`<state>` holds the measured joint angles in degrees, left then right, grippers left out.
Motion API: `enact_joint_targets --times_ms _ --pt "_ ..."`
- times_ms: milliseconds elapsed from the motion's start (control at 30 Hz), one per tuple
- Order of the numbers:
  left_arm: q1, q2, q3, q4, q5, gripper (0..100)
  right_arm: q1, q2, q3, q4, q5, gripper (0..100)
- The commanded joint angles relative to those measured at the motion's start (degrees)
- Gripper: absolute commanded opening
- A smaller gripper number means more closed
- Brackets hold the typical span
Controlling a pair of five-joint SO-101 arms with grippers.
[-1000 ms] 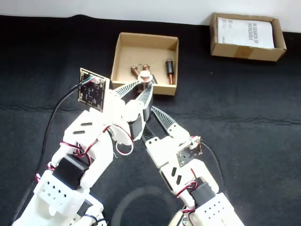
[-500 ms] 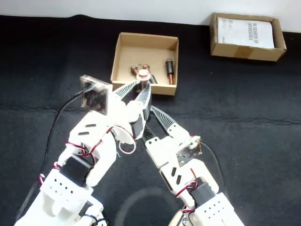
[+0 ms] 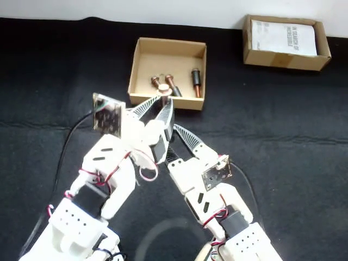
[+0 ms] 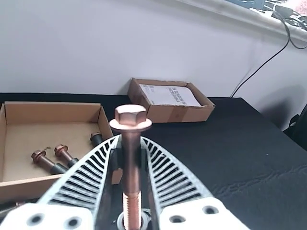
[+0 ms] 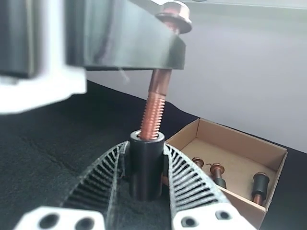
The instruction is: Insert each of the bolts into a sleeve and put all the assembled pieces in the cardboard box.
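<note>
Bolt [image 4: 130, 120] stands upright, clenched in the left pincer [image 4: 130, 141], its threaded tip in the mouth of the black sleeve [image 5: 145, 167] gripped by the right pincer [image 5: 146, 148], just below the cardboard box [image 3: 163, 58] at upper centre of the frame, which holds three assembled pieces [image 3: 173, 86].

Left claw [image 4: 130, 143], clamped, hangs just above the clamped right claw [image 5: 145, 151].
</note>
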<state>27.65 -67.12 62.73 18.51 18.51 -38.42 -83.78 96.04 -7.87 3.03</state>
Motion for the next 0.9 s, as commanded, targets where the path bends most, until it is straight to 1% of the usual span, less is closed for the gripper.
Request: enact_joint_targets --times_ms 0,33,200,267,400,467,600,700,867 --pt "3.4 -6.4 3.4 -0.5 0.7 1 2.1 -1.4 7.5 -0.3 0.2 0.7" --pt "4.4 -8.4 4.7 0.6 0.7 1 2.9 -1.4 7.5 -0.3 0.2 0.7" --pt "11.6 -17.6 8.2 12.1 1.1 1 5.6 -1.4 6.5 -0.3 0.2 0.7" --pt "13.1 -19.6 9.0 13.8 1.0 1 5.6 -1.4 6.3 -0.3 0.2 0.7" --pt "13.0 -20.1 10.9 14.1 0.6 1 5.2 -1.4 6.3 -0.3 0.2 0.7" --pt "11.8 -20.1 12.1 14.1 0.6 4 5.2 -1.4 6.2 -0.2 0.2 0.7" --pt "7.4 -20.1 14.0 13.9 0.8 16 5.2 -1.4 4.3 1.9 0.2 0.7" --pt "4.5 -20.1 13.9 13.8 0.7 15 5.2 -1.4 2.3 3.9 0.2 0.7" --pt "1.0 -20.4 12.9 14.0 0.7 14 5.2 -1.1 2.0 4.2 0.2 0.7"
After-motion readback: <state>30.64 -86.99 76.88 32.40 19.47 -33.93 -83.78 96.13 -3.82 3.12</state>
